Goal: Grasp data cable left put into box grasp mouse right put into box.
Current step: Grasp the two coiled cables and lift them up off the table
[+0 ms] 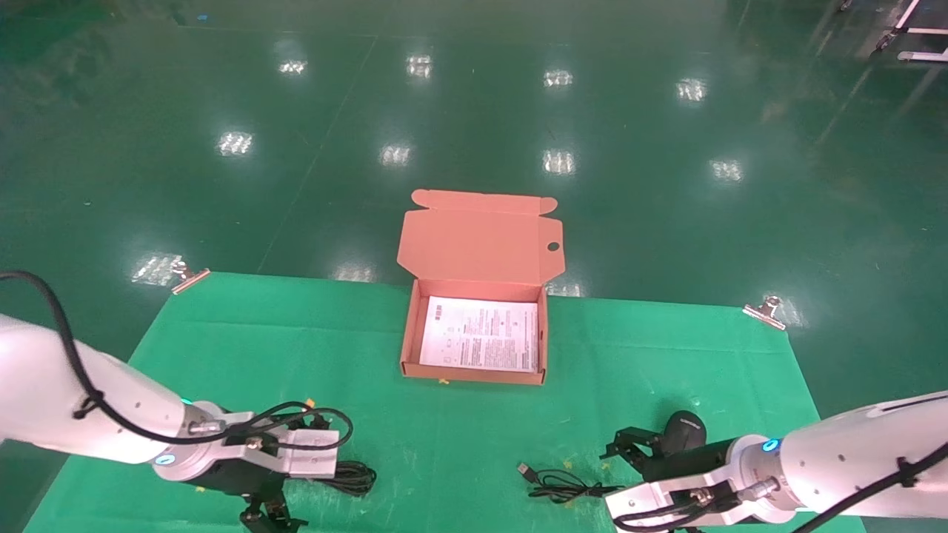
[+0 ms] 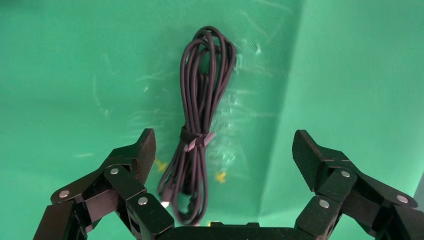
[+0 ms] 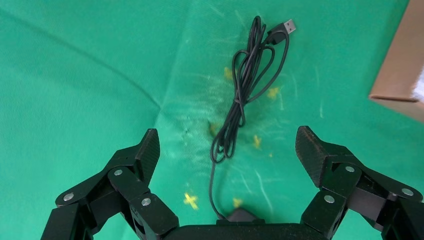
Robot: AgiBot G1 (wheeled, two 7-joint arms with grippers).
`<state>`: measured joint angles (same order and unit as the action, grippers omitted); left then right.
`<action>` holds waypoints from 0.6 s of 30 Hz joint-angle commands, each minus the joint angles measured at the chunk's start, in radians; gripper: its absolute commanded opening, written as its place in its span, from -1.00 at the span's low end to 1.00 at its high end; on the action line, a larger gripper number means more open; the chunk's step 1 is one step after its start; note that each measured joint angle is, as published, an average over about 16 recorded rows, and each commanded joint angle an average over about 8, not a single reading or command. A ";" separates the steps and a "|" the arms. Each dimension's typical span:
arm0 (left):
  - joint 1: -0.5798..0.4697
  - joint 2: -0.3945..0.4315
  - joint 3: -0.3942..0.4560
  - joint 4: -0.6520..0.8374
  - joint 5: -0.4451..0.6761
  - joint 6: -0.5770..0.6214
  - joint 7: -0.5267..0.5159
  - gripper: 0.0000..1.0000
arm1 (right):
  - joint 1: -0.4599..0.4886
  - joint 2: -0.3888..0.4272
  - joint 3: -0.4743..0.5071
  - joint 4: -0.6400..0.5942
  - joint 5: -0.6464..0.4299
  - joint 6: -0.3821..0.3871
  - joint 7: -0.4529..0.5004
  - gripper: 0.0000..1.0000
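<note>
Left gripper (image 2: 223,150) hangs spread wide just above the data cable (image 2: 200,125), a tied looped bundle lying at the bench's (image 1: 222,333) 7 o'clock corner. Right gripper (image 3: 227,150) is likewise released, empty, poised over the mouse (image 1: 683,433) at 5 o'clock, whose cord (image 3: 245,85) lies loosely gathered toward the middle. At 12 o'clock the box (image 1: 474,374) sits open, a printed sheet (image 1: 481,333) inside.

Your green cloth (image 1: 222,348) covers the table, pinned by a clip (image 1: 189,278) at the far left corner and another clip (image 1: 766,309) far right. Glossy green floor (image 1: 474,111) lies beyond.
</note>
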<state>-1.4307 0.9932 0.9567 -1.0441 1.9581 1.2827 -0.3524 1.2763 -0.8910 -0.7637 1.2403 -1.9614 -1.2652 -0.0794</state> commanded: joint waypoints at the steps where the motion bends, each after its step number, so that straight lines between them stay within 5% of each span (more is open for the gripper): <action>1: 0.002 0.012 -0.002 0.036 -0.001 -0.015 0.008 1.00 | -0.006 -0.016 -0.001 -0.027 -0.002 0.009 0.015 1.00; 15: -0.025 0.106 -0.011 0.352 -0.033 -0.079 0.147 1.00 | -0.010 -0.109 -0.021 -0.219 -0.051 0.114 -0.045 1.00; 18: -0.031 0.119 -0.011 0.402 -0.033 -0.091 0.176 0.35 | -0.016 -0.120 -0.023 -0.241 -0.065 0.145 -0.058 1.00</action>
<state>-1.4614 1.1091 0.9459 -0.6550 1.9254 1.1935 -0.1822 1.2599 -1.0084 -0.7866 1.0066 -2.0253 -1.1250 -0.1313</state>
